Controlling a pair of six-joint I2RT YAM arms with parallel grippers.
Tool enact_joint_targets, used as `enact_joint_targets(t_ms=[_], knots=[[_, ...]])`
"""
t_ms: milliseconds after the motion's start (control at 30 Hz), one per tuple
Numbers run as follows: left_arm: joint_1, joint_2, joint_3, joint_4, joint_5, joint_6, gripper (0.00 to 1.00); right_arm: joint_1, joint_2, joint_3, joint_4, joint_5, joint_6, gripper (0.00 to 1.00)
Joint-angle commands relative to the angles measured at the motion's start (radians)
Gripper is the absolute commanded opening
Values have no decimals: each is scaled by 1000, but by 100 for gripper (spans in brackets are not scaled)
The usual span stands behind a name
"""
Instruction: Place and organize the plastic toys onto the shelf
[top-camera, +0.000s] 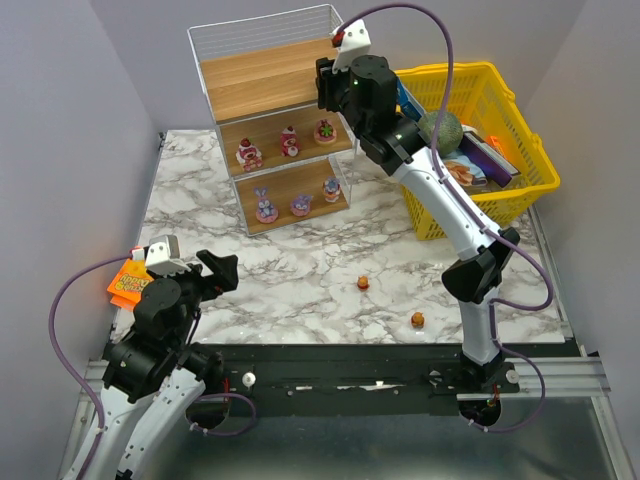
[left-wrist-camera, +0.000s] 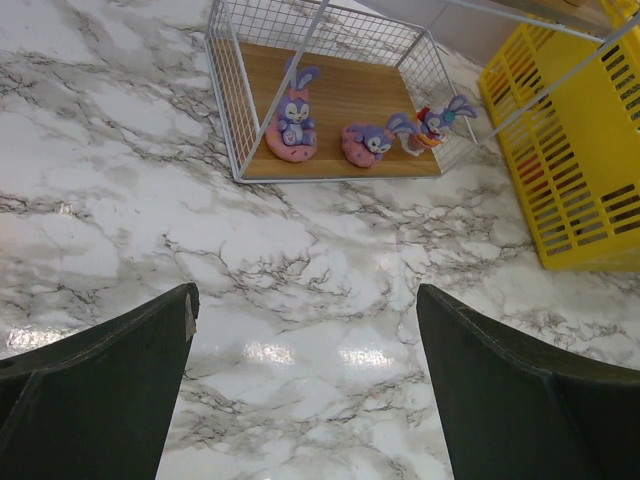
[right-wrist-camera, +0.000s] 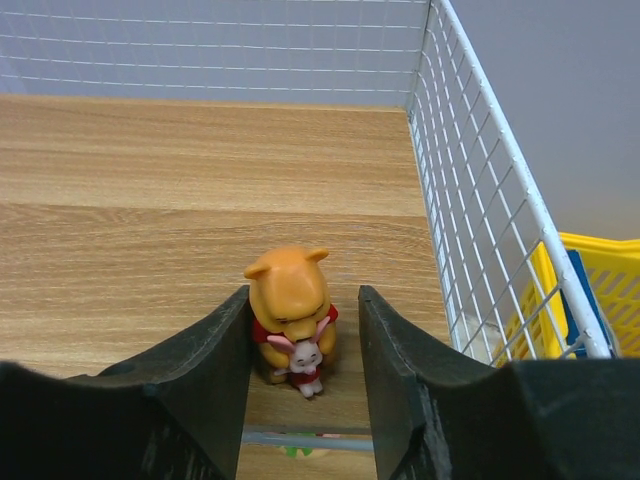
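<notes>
Your right gripper brackets the orange bear figurine on the top board of the shelf, one finger just clear of it. Your left gripper hangs before the shelf, jaws spread wide.

Shelf: far left on the surface, basket just right of it.
Top board: one toy at front right, between my right pincer fingers.
Middle board: three-toy row.
Bottom board: another row.
Before shelf: near toy, nearer toy.
</notes>
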Motion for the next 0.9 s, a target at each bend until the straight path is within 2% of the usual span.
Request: enact_joint_targets(t_ms=[0, 167, 533, 867], knots=[[3, 1, -3, 3, -9, 5, 99, -6, 28, 17, -74, -9, -3, 56], [3, 0, -3, 3, -9, 5, 99, -6, -5, -8, -68, -43, -4, 63], [3, -5, -1, 2, -9, 5, 99, -6, -130, -75, -26, -173, 5, 70], [3, -17, 0, -3, -23, 2, 99, -4, -382, -337, 71, -210, 72, 71]])
